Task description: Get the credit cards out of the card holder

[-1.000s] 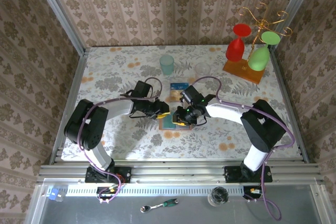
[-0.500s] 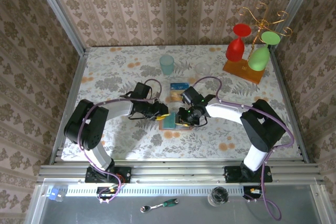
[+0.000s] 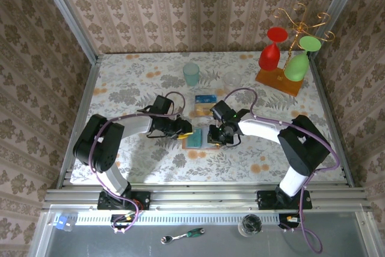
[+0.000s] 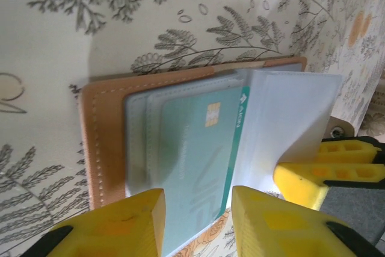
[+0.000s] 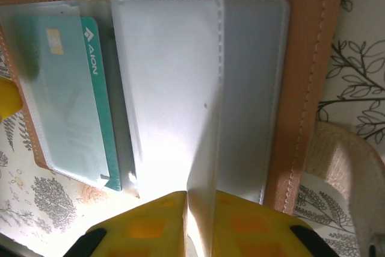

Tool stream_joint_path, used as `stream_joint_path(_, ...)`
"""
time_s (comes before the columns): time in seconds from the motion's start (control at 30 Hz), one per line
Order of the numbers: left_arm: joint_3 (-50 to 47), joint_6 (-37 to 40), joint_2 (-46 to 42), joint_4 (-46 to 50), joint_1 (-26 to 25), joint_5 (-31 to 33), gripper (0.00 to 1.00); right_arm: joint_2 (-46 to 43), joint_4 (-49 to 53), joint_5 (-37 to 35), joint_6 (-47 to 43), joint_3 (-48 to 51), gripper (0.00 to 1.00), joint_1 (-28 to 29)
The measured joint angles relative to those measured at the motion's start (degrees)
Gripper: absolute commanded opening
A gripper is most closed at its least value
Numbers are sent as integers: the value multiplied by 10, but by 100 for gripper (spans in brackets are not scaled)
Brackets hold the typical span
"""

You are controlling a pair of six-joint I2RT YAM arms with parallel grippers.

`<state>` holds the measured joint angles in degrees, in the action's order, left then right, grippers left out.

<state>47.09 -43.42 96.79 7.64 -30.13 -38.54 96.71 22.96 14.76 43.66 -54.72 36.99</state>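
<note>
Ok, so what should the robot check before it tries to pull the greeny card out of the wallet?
1. The card holder lies open on the table: ok.
2. The right gripper pinches a clear sleeve and holds that page up: ok.
3. The teal card is free of its pocket: not ok, it sits inside.
4. The left gripper has hold of the teal card: not ok; its fingers stand either side of the card's corner.
5. The blue card and tan card lie out on the table: ok.
</note>
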Motion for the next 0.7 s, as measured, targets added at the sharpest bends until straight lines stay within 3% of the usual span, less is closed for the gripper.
stream_joint_path(0.5,-11,0,8,-4,2,1,34,12,0,-7,-2,13,11,-6)
stream_joint_path(0.7,-12,0,7,-4,2,-1,34,12,2,-9,-4,10,20,-6)
